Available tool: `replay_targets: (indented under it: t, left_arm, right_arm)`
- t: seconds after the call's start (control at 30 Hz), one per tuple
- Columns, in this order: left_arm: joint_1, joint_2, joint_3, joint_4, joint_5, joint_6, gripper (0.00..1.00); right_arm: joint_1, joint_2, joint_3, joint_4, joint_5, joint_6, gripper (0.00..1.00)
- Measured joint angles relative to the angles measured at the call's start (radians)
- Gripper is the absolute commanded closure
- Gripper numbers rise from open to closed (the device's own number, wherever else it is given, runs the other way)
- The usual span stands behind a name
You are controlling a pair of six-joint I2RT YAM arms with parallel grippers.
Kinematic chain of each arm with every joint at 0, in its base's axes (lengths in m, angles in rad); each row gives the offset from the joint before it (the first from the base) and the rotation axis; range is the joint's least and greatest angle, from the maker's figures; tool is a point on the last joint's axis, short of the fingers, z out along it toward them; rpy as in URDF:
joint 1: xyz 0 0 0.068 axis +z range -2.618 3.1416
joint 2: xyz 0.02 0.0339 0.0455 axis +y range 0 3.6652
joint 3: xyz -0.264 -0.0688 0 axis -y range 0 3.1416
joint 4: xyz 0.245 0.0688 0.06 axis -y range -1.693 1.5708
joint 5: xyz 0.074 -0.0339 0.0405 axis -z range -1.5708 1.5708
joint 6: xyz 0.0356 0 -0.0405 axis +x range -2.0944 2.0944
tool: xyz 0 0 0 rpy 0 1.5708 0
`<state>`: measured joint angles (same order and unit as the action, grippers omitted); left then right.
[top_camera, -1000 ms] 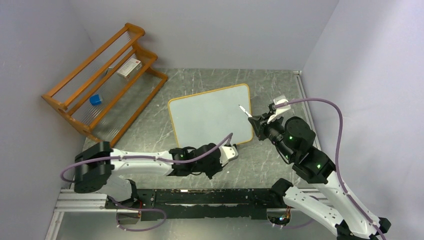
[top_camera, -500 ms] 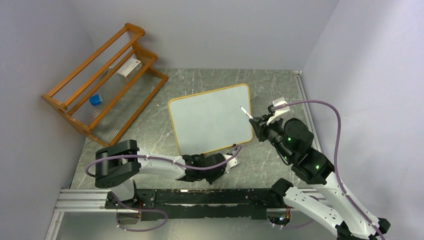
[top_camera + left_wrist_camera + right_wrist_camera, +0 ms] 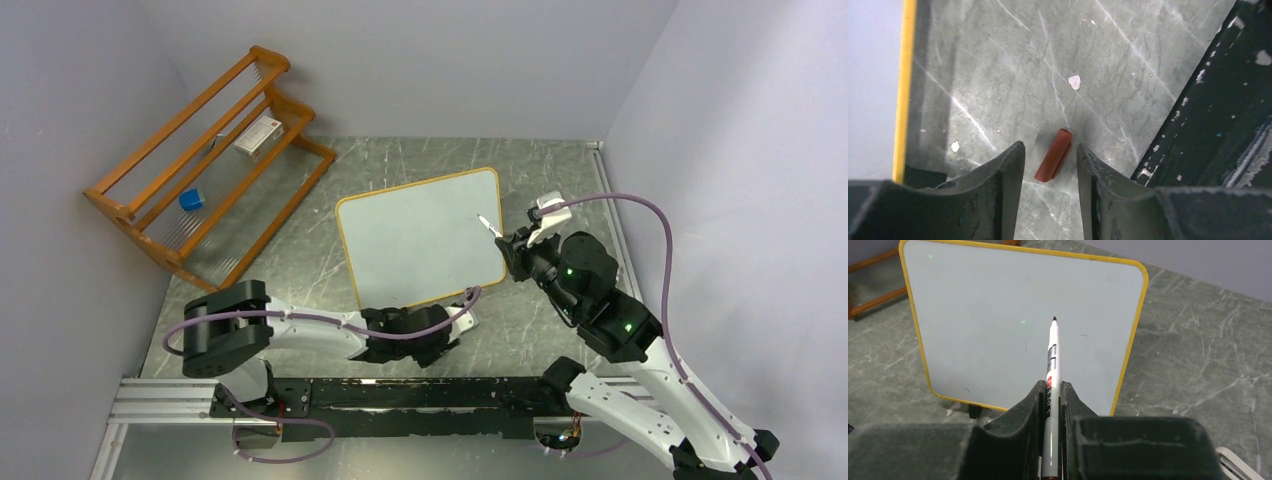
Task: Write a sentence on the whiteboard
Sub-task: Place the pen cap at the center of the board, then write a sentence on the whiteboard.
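Whiteboard (image 3: 420,240) is standing on its small black feet at mid-table, yellow-rimmed and leaning back a bit. It is sitting btwn the orange rack (image 3: 268,58) at far left and the right arm. In the right wrist view its face is showing plain white w/ only a few tiny dark flecks, and one foot (image 3: 975,411) is peeking out under the near edge.

Right gripper (image 3: 1052,386) is hanging just off the board's right side, jaws pinched tight on a white marker (image 3: 1053,355). The marker is pointing at the board w/ its dark tip uncapped. From this angle can't tell if the tip is touching the surface.

Left gripper (image 3: 1050,146) is sitting low near the board's near-right corner, close to the table (image 3: 1128,60). Its jaws are standing partly apart, gripping nothing. A red cap (image 3: 1054,161) is lying flat on the table in the gap btwn the fingers, not pinched. The black rail (image 3: 1218,100) is running along the right of the left wrist view.

On the rack, a blue cube (image 3: 191,200) is sitting on the lower shelf and a white box (image 3: 258,133) further back.
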<state>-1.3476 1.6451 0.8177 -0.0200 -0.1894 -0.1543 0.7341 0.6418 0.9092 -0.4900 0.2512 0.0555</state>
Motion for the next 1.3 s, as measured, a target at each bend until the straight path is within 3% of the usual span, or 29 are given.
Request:
replay_targets:
  t: [0.17, 0.4, 0.5, 0.6, 1.1, 1.3]
  left_arm:
    - [0.0, -0.093, 0.016, -0.044, -0.034, -0.021, 0.37]
    - [0.019, -0.236, 0.156, -0.163, -0.113, -0.053, 0.25]
    - [0.056, -0.293, 0.225, -0.233, -0.157, -0.055, 0.12]
    - [0.103, -0.356, 0.263, -0.291, -0.177, -0.06, 0.07]
    - [0.557, -0.663, 0.329, -0.455, -0.033, -0.024, 0.04]
    - [0.822, -0.698, 0.292, -0.451, 0.106, -0.017, 0.06]
  right_arm:
    - [0.0, 0.018, 0.038, -0.019, 0.0, 0.016, 1.0]
    - [0.0, 0.034, 0.072, -0.054, -0.014, 0.045, 1.0]
    - [0.0, 0.039, 0.077, -0.059, -0.015, 0.046, 1.0]
    - [0.0, 0.042, 0.077, -0.064, -0.016, 0.048, 1.0]
    - [0.0, 0.042, 0.069, -0.092, -0.061, 0.102, 1.0]
    - [0.0, 0.055, 0.068, -0.092, -0.09, 0.121, 1.0]
